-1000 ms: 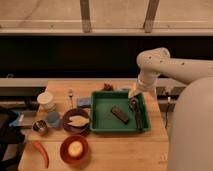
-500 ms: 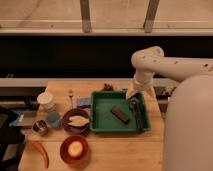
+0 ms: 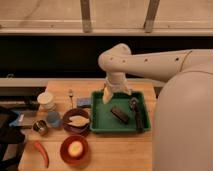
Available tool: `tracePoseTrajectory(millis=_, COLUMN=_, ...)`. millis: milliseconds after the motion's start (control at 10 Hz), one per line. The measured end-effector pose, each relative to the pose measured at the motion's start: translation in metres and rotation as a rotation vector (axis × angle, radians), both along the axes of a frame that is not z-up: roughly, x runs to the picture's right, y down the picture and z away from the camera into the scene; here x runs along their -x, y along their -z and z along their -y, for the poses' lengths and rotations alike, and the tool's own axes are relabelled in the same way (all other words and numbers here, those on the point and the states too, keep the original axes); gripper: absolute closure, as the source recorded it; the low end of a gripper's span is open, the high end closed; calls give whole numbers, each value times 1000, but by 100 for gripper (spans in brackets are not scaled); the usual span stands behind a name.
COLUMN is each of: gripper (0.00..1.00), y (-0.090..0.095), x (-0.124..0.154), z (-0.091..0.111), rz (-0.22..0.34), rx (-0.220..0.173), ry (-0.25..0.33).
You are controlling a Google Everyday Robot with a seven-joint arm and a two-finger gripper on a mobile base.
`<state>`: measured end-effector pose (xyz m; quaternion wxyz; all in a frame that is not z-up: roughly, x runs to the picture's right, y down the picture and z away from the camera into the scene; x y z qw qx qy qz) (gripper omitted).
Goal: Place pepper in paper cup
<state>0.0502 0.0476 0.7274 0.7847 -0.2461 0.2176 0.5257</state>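
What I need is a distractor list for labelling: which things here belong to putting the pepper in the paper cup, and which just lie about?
For the job: pepper, at the table's front left; paper cup, farther back on the left; gripper, open, above the far side of the green tray.
Lying about: green tray, blue cup, metal tin, red bowl, dark bowl.

No readable txt/labels. Gripper (image 3: 115, 94) over green tray (image 3: 112, 129), rear-left part.
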Motion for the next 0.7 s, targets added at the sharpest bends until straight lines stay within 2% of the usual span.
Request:
tracePoseTrajectory(millis=200, gripper=20, y=25, x=59, z=-15, rz=93, rx=20, ry=103)
tracePoseTrajectory(millis=400, gripper=20, y=41, x=92, z=-29, rz=149, rx=30, ry=160)
tracePoseTrajectory(millis=700, gripper=20, y=42, x=91, z=-28, rz=145, rx=27, ry=160)
